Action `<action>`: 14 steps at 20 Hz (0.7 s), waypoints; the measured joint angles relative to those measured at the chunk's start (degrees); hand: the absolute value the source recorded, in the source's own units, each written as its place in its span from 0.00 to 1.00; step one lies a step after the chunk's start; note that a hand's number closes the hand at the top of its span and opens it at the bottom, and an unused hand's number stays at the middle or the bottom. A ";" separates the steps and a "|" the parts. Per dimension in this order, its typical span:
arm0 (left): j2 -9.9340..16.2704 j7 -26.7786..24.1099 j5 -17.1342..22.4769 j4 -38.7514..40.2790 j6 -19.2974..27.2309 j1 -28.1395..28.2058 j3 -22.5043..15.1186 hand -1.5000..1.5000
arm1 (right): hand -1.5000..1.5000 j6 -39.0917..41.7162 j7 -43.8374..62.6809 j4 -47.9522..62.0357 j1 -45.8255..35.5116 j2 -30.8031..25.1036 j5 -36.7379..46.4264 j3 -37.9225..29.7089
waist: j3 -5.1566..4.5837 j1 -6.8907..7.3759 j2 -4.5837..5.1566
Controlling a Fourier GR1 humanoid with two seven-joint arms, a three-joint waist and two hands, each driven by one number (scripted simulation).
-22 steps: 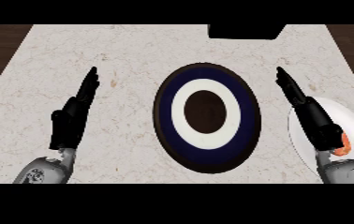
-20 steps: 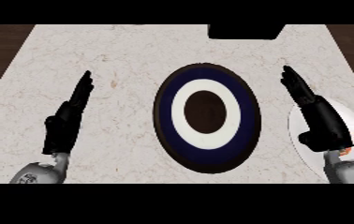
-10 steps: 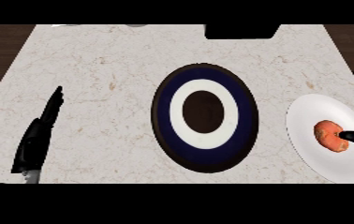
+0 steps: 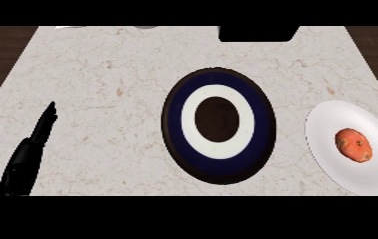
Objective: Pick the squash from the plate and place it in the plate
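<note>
An orange squash (image 4: pixel 353 145) lies on a white plate (image 4: pixel 328 145) at the right edge of the head view. A dark blue plate (image 4: pixel 218 124) with a white ring and a brown centre sits in the middle of the counter, with nothing on it. My left hand (image 4: pixel 29 154) shows at the lower left, fingers straight and pointing up, resting apart from both plates. My right hand shows nowhere.
The counter is pale marble, with dark wood beyond its left and right edges. A black block (image 4: pixel 258 33) stands at the back edge, right of centre. Small pale items (image 4: pixel 74 27) peek in at the back left.
The left forearm has dropped toward the lower edge. The right hand has left the view and uncovered the squash on the white plate. The left hand sits lower and further left.
</note>
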 measured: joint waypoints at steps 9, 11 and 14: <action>-0.67 -1.29 -0.40 2.04 -1.34 -1.00 0.69 0.50 | 0.00 10.40 -2.72 4.50 1.10 -12.67 17.33 0.26 | 0.03 0.60 0.24; -0.85 -1.99 -0.53 2.55 -1.80 -1.10 0.92 0.50 | 0.00 10.62 -2.65 6.36 -0.47 -14.54 21.36 1.34 | 0.03 0.91 0.28; -1.44 -2.07 -0.89 2.69 -2.14 -1.61 0.97 0.50 | 0.00 10.50 -3.02 9.38 -3.44 -16.26 27.74 3.92 | 0.04 1.25 0.32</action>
